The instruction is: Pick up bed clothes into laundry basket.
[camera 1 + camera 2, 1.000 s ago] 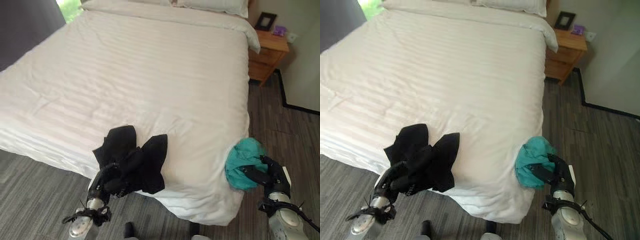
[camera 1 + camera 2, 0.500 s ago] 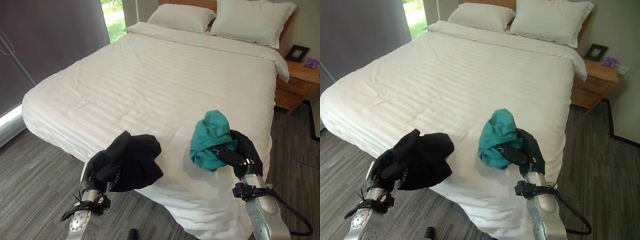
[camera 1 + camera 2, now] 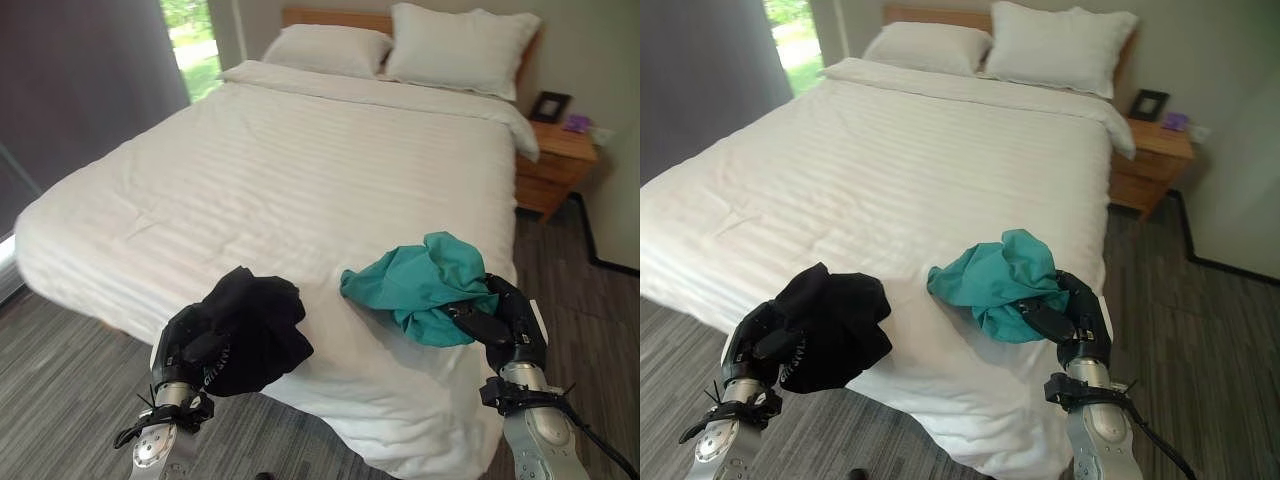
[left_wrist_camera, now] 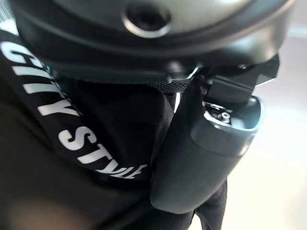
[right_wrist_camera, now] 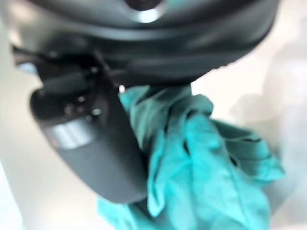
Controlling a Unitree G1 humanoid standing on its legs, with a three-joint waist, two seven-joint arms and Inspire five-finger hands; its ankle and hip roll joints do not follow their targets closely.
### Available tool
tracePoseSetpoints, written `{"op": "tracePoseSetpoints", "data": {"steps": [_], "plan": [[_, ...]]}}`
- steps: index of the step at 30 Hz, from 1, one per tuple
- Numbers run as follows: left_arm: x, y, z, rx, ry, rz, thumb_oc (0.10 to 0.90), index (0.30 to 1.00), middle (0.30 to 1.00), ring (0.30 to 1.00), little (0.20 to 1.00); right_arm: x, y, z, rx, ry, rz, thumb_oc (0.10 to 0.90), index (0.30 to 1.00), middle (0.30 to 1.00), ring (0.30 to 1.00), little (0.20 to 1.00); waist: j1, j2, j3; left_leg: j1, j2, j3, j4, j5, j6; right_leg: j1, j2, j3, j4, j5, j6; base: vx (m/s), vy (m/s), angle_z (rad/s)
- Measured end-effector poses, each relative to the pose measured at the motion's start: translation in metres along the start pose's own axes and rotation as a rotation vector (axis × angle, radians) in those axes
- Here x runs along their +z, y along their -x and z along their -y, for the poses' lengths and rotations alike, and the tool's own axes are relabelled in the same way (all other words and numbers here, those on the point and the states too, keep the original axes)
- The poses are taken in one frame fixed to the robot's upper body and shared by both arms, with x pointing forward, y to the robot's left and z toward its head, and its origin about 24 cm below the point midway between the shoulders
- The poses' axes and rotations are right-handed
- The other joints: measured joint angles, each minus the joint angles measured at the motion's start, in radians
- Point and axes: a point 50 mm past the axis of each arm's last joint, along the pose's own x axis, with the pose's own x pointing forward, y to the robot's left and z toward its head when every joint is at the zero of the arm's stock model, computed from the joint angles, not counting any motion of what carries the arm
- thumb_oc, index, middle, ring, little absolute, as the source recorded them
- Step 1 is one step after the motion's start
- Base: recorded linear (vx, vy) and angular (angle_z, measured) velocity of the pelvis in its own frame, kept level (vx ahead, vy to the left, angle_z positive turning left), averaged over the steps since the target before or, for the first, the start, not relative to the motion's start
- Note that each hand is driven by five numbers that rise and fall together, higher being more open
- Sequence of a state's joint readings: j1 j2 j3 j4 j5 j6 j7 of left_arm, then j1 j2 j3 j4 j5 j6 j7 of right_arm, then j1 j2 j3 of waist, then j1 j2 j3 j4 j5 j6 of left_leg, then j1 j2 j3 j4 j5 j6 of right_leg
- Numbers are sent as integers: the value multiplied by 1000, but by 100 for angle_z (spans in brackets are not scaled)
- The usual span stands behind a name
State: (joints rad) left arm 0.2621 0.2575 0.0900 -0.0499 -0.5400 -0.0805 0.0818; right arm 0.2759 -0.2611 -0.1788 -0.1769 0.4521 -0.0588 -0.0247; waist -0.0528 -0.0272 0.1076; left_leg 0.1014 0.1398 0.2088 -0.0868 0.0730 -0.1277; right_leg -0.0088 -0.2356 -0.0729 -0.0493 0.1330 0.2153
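**Black and teal clothes lifted off the bed, one in each hand**

Black cloth is bunched in the left hand [image 3: 190, 350] in the left eye view: a black garment [image 3: 250, 330] hangs as a loose wad over the near edge of the bed [image 3: 300, 170], off the cover. The right hand [image 3: 505, 320] grips a teal garment [image 3: 425, 285] above the bed's near corner, part of it trailing out towards the bed's middle. Two pillows [image 3: 400, 45] lie at the far end of the bed, and a wooden nightstand [image 3: 555, 165] stands beside that end. No laundry basket can be seen near the bed, so both pieces are probably held clear for carrying away.

From the right eye view the scene reads the same, with both garments raised over the near edge of the bed.

Up close in the left wrist view, the thumb is pressed into the black fabric, which bears white lettering, so the hand is clenched on it.

Through the right wrist view, the thumb pins a crumpled fold of the teal cloth against the hand.
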Motion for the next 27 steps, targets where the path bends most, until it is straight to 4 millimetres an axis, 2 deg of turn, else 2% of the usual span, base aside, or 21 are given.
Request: {"op": "tracePoseSetpoints", "data": {"steps": [2, 3, 4, 5, 6, 7, 8, 9, 10, 11, 13, 14, 15, 16, 17, 19, 21, 22, 24, 25, 27], "plan": [[5, -3, -1, -12, -20, 15, 400, 300, 300, 300, 300, -7, 11, 14, -58, 19, -40, 400, 300, 300, 300, 300, -57, -22, 2, 13, -7, 46, 0, -17, 2, -28, 1, 56, 2, 8, 1, -164, 51, -93], [6, -3, -2, -15, -28, 16, 400, 300, 300, 300, 300, -12, 20, 22, -91, 27, -69, 400, 300, 300, 300, 300, -97, -38, -2, 17, -16, 117, 2, -24, 7, -74, 3, 127, 13, 34, 13, -227, -19, -142], [8, -5, -5, -8, -36, 29, 400, 300, 300, 300, 300, -10, 16, 21, -97, 13, -50, 400, 300, 300, 300, 300, -100, -44, 0, 7, -19, 179, 8, -49, 11, -124, 10, 213, 15, 69, 42, -248, -58, -176], [10, -8, -8, -12, -55, 30, 400, 300, 300, 300, 300, -10, 15, 23, -117, 5, -45, 400, 300, 300, 300, 300, -131, -54, 0, 6, -23, 224, 7, -55, 5, -145, 10, 253, -12, 94, 48, -233, -7, -167], [13, -14, -8, -26, -80, 33, 400, 300, 300, 300, 300, -13, 17, 25, -141, -2, -54, 400, 300, 300, 300, 300, -164, -79, 7, 8, -48, 261, 33, -64, 15, -165, 12, 225, -31, 136, 8, -367, 28, -232], [22, -23, -11, -27, -107, 57, 400, 300, 300, 300, 300, -13, 6, 19, -141, -27, -37, 400, 300, 300, 300, 300, -165, -100, 32, -16, -37, 353, 107, -123, 71, -247, 62, 203, -43, 264, -66, -393, 29, -229], [24, -28, -11, -27, -112, 60, 400, 300, 300, 300, 300, -14, 3, 17, -144, -40, -26, 400, 300, 300, 300, 300, -165, -95, 38, -27, -11, 389, 131, -124, 74, -259, 72, 73, -34, 223, -51, -468, -55, -252], [19, -38, 1, -25, -55, 58, 400, 300, 300, 300, 300, -17, -1, 24, -190, -43, -35, 400, 300, 300, 300, 300, -157, -25, 81, -4, 76, 478, 145, -105, 27, -294, 86, -211, 112, -15, -224, -244, -67, -173], [16, -39, 8, -32, -23, 61, 400, 300, 300, 300, 300, -19, -1, 27, -205, -34, -52, 400, 300, 300, 300, 300, -143, 18, 92, 24, 118, 524, 139, -91, 11, -320, 89, -310, 256, -61, -233, -265, -92, -159], [14, -37, 12, -45, -17, 57, 400, 300, 300, 300, 300, -21, 2, 30, -208, -19, -71, 400, 300, 300, 300, 300, -129, 42, 91, 43, 143, 555, 144, -88, 11, -322, 62, -368, 400, -106, -221, -234, -129, -117], [16, -33, 9, -48, -27, 63, 400, 300, 300, 300, 300, -27, 7, 29, -194, -9, -101, 400, 300, 300, 300, 300, -113, 27, 70, 91, 161, 606, 159, -77, 25, -290, -24, -416, 593, -195, -216, -360, -279, -140], [16, -22, -5, 0, -29, 66, 400, 300, 300, 300, 300, -33, 5, 12, -138, -24, -123, 400, 300, 300, 300, 300, -43, -33, 31, 155, 183, 692, 279, -78, 26, -205, -82, -557, 647, -336, -288, -283, -305, -268], [12, -15, -18, 60, -24, 57, 400, 300, 300, 300, 300, -34, -4, -5, -73, -39, -121, 400, 300, 300, 300, 300, -2, -37, 16, 138, 247, 716, 404, -112, 31, -177, -14, -583, 566, -349, -281, -269, -388, -305], [11, -9, -27, 102, -18, 48, 400, 300, 300, 300, 300, -31, -12, -20, -13, -51, -105, 400, 300, 300, 300, 300, 9, -32, 14, 111, 263, 715, 432, -160, 5, -182, 54, -518, 481, -318, -282, -217, -474, -235], [14, -12, -30, 106, -32, 45, 400, 300, 300, 300, 300, -23, -20, -38, 71, -71, -67, 400, 300, 300, 300, 300, 7, -30, 15, -7, 245, 707, 426, -225, -49, -163, 138, -457, 316, -235, -303, -215, -487, -158], [21, -12, -26, 91, -24, 78, 400, 300, 300, 300, 300, -19, -24, -43, 101, -67, -53, 400, 300, 300, 300, 300, 23, -50, 22, -73, 240, 731, 394, -213, -50, -123, 215, -385, 205, -182, -325, -67, -410, -138], [18, -10, -26, 92, -24, 70, 400, 300, 300, 300, 300, -20, -26, -40, 104, -64, -59, 400, 300, 300, 300, 300, 30, -57, 22, -123, 287, 681, 405, -160, -69, -62, 283, -351, 163, -181, -320, -145, -394, -135], [16, -9, -23, 81, -27, 61, 400, 300, 300, 300, 300, -23, -23, -32, 73, -57, -71, 400, 300, 300, 300, 300, 44, -87, 17, -190, 282, 551, 445, -102, -67, -30, 317, -250, 134, -191, -335, -238, -293, -133], [14, -6, -21, 81, -14, 65, 400, 300, 300, 300, 300, -20, -26, -29, 79, -36, -66, 400, 300, 300, 300, 300, 99, -124, 33, -272, 161, 144, 452, -158, -46, -14, 332, -85, 97, -157, -347, -130, -279, -212], [5, -2, -20, 106, 17, 39, 400, 300, 300, 300, 300, -16, -30, -27, 99, -9, -54, 400, 300, 300, 300, 300, 118, -124, 45, -291, 90, -21, 430, -162, -41, 2, 335, -73, 76, -138, -331, -53, -311, -198], [-12, 1, -14, 134, 79, -2, 400, 300, 300, 300, 300, -16, -30, -19, 87, 16, -65, 400, 300, 300, 300, 300, 92, -110, 59, -288, 11, -157, 400, -138, -28, 51, 337, -29, 80, -139, -332, -11, -223, -152]]}}
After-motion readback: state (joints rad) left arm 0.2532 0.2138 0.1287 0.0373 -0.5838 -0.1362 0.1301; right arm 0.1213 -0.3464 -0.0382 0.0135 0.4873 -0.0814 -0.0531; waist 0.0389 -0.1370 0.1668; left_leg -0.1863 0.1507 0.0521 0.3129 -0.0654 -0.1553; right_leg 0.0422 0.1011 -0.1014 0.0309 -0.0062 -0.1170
